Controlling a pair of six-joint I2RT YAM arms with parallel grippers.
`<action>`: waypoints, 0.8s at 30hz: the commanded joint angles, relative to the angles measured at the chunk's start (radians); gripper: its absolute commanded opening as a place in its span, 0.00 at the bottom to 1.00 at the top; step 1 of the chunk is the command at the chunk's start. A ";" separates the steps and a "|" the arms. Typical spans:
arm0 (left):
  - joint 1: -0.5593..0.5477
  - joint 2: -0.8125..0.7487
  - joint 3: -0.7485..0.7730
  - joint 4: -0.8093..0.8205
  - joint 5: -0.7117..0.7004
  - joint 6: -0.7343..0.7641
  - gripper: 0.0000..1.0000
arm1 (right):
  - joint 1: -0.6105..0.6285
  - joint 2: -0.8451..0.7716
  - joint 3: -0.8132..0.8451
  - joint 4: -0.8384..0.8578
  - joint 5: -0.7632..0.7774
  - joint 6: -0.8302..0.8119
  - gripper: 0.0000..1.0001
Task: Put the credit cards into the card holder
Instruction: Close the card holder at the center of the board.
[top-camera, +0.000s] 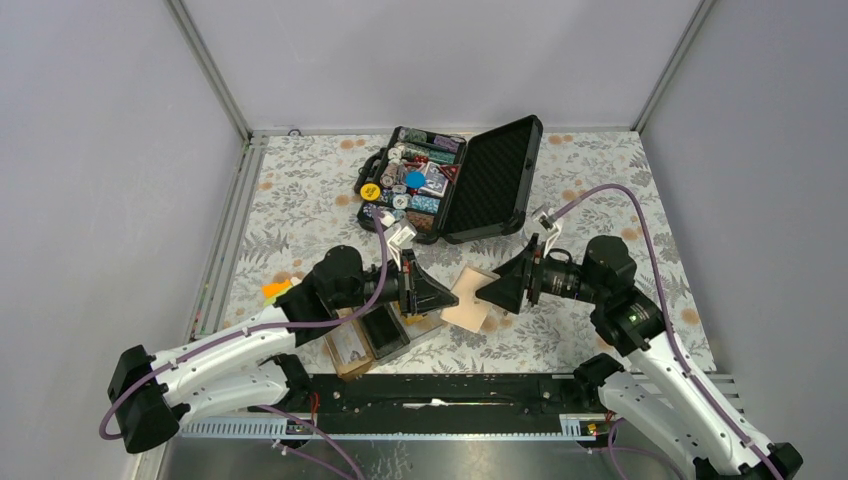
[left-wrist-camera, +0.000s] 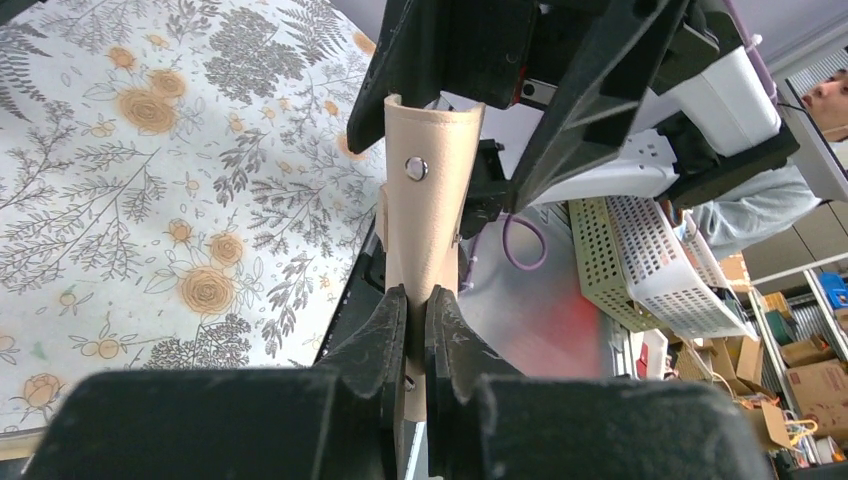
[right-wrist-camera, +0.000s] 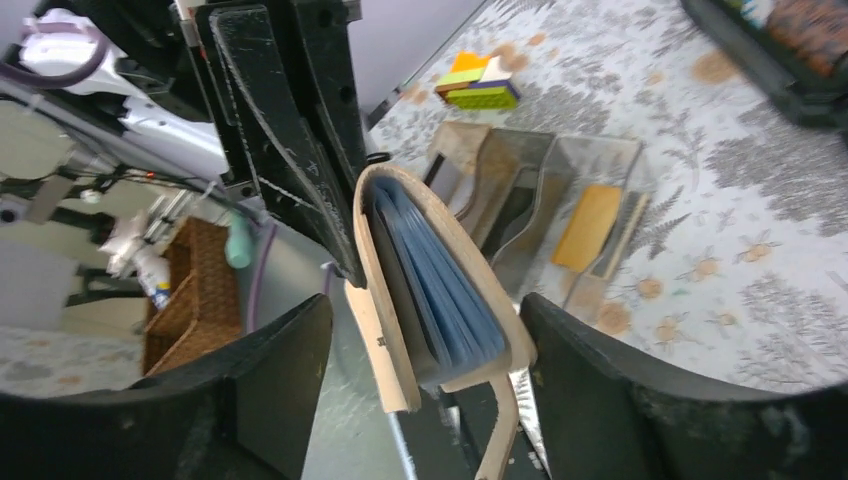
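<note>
one gold-orange credit card (right-wrist-camera: 588, 225) is sitting in the clear end part of the organizer box (right-wrist-camera: 505, 170), which is resting on the flowery table (top-camera: 300, 190) by your left arm. just beside it, your left gripper (left-wrist-camera: 418, 300) is pinching tight on the edge of a tan wallet (left-wrist-camera: 425, 200), holding it up. your right gripper (right-wrist-camera: 425, 310) is standing wide apart, one finger on each side of the wallet. the black chip case (top-camera: 495, 175) is lying open farther back.

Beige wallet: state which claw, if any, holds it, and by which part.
The left claw pinches the beige wallet by one edge of its cover; the open right claw only straddles it.
</note>
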 joint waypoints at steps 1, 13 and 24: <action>0.003 -0.009 0.018 0.060 0.070 0.017 0.00 | -0.004 0.028 0.007 0.135 -0.130 0.053 0.64; 0.004 0.008 0.015 0.066 0.075 -0.006 0.65 | -0.003 0.044 -0.030 0.301 -0.264 0.159 0.00; 0.003 0.065 0.018 0.119 0.138 -0.039 0.50 | -0.003 0.079 -0.038 0.357 -0.353 0.201 0.00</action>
